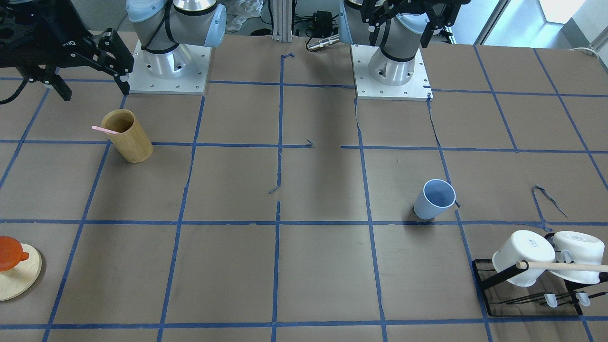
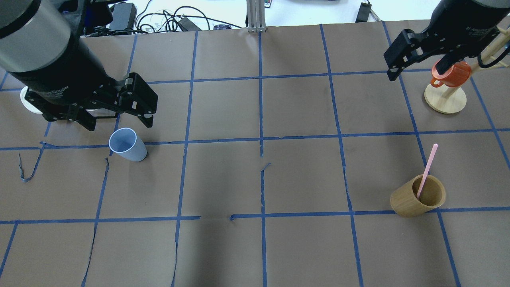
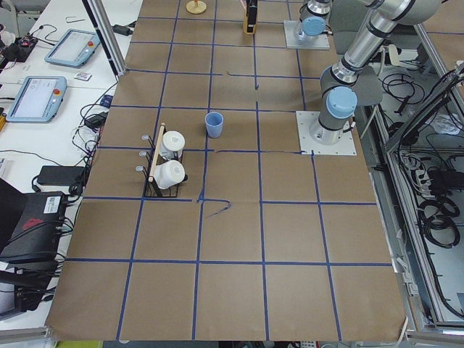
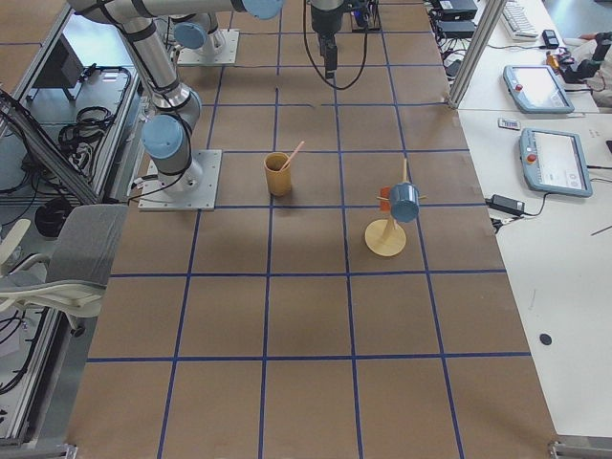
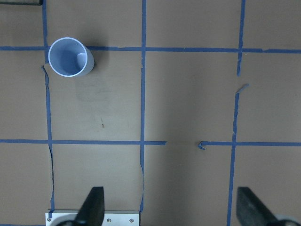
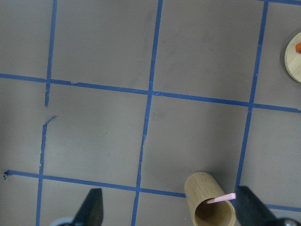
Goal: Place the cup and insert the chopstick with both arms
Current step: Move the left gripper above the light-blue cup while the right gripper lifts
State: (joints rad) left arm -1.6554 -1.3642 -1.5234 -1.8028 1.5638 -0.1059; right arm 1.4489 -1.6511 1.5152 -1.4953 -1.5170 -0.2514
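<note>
1. Left hand (image 2: 118, 119) is held above the worktop (image 2: 303, 159) with its fingers spread wide apart, and nothing is gripped between them.
2. Right hand (image 2: 416, 65) is likewise raised with its fingers well apart, and nothing is held in it.
3. The cup (image 2: 128, 144) is set upright on the worktop on the left arm's side, mouth up and empty. In the left wrist view it is seen toward the upper left corner, well clear of the fingers.
4. The chopstick (image 2: 428, 169) is found on the right arm's side, well apart from the cup. Its lower end is lodged in a tan bamboo cup (image 2: 416, 197), and its upper part is leaned out over the rim.
5. An orange cup (image 2: 450, 73) is hung on a wooden stand (image 2: 445, 99) near the right hand.
6. Two white mugs (image 1: 522, 259) are held on a black rack (image 1: 494, 278) at the worktop's edge beyond the cup.
</note>
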